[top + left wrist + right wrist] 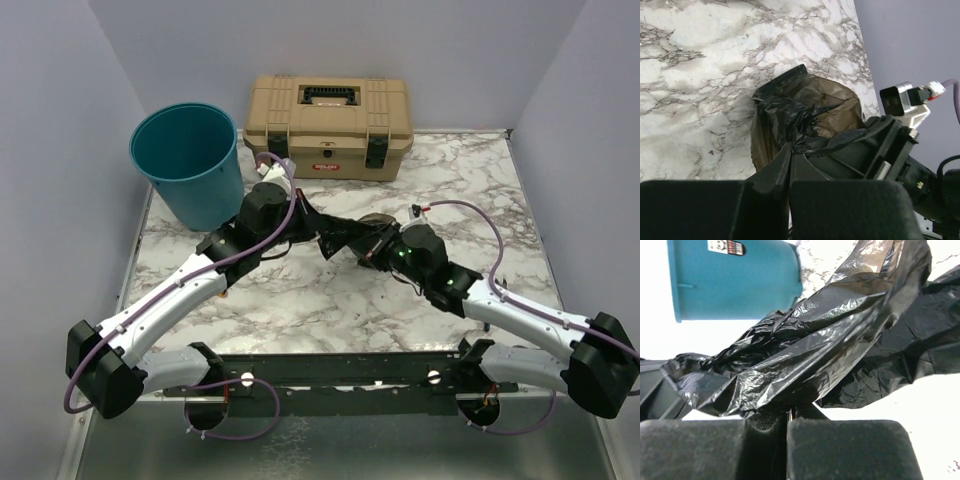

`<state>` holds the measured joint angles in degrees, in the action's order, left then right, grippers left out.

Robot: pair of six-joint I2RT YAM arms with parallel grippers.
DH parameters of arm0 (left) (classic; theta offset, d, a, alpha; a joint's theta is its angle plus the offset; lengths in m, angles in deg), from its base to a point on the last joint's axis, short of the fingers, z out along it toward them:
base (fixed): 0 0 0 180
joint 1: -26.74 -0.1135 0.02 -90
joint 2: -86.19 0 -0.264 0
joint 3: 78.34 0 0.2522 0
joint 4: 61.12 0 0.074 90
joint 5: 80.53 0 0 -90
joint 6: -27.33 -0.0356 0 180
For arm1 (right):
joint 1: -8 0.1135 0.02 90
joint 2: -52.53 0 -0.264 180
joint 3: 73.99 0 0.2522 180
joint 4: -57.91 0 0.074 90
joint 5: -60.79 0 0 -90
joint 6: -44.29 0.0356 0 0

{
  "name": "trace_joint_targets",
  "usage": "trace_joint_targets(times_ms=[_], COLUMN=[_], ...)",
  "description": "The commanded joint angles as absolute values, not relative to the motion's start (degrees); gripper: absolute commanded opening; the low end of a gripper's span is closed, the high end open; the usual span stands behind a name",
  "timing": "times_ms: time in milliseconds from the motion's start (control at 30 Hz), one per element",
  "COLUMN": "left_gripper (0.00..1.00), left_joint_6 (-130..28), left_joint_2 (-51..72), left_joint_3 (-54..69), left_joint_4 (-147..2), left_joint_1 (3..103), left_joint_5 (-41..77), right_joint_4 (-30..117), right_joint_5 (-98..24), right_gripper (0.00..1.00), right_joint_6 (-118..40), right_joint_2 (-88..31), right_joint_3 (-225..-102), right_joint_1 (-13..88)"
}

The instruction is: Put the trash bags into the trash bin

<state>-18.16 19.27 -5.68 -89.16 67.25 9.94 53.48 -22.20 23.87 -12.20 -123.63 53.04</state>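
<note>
- Desk (330,300): white marble-pattern top with grey veins.
- Trash bin (195,195): teal, upright on the desk, near the left tool (312,228), beyond it and to its left.
- Toolbox (330,125): tan with black latches, at the desk's far edge, beyond the left tool and the right tool (348,243).

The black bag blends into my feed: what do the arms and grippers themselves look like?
The left arm and right arm have white shells and black joints, each with a purple cable along it. A green light shows near the right wrist. The left gripper and right gripper have blocky matte black fingers.
</note>
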Motion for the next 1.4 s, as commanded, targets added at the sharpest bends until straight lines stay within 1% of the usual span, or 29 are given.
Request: trace_joint_targets(times_ms=[0, 133, 300, 433, 467, 500, 567, 600, 667, 767, 833, 1000, 1133, 1367], left_gripper=[0.0, 0.0, 0.0, 0.0, 0.0, 0.0, 0.0, 0.0, 0.0, 0.0, 0.0, 0.0, 0.0, 0.0], left_joint_6=[-19.4, -22.1, -25.8, -27.1, -27.4, -27.7, -29.4, -30.8, -33.7, -37.0, -38.6, -39.8, -38.9, -40.1], left_joint_2=[20.5, 20.4, 19.9, 19.1, 18.7, 18.3, 17.8, 17.7, 17.7, 18.8, 19.6, 20.4, 21.2, 22.0], left_joint_3=[-5.9, -4.6, -3.3, -3.0, -2.8, -2.7, -2.5, -2.4, -2.5, -3.3, -4.0, -5.0, -6.0, -6.5], left_joint_4=[-89.6, -92.9, -96.3, -96.6, -96.5, -96.5, -96.0, -95.6, -95.3, -95.2, -95.1, -94.8, -94.5, -94.0], left_joint_1=[65.5, 62.7, 59.4, 59.0, 58.9, 58.9, 58.9, 58.9, 59.1, 60.4, 61.8, 65.3, 66.5, 66.8], left_joint_5=[7.9, 6.4, 6.5, 7.9, 8.9, 9.3, 13.9, 16.5, 20.7, 22.5, 22.3, 20.7, 17.4, 16.6], right_joint_4=[50.5, 41.1, 31.4, 28.8, 29.0, 29.3, 30.9, 31.0, 30.3, 29.7, 32.3, 34.7, 34.7, 37.2], right_joint_5=[-19.7, -18.2, -19.8, -20.3, -20.3, -20.3, -20.8, -20.7, -20.2, -18.9, -19.8, -22.8, -27.3, -26.3], right_gripper=[0.01, 0.01, 0.01, 0.01, 0.03, 0.1, 0.24, 0.33, 0.44, 0.68, 0.77, 0.79, 0.77, 0.74], right_joint_6=[22.7, 22.3, 20.6, 20.2, 20.2, 20.2, 18.9, 18.4, 17.3, 18.8, 20.0, 27.0, 31.6, 38.7], right_joint_2=[-7.1, -0.9, 7.4, 12.6, 13.2, 13.3, 12.2, 11.1, 8.5, 4.9, 3.4, -0.8, -3.4, 0.2], right_joint_3=[-121.6, -117.6, -114.1, -112.2, -112.3, -112.7, -114.9, -116.7, -121.0, -126.7, -128.7, -129.6, -129.1, -122.8], right_joint_1=[53.0, 53.0, 53.0, 53.0, 53.0, 53.0, 52.9, 53.0, 52.9, 52.9, 52.9, 52.9, 52.9, 52.9])
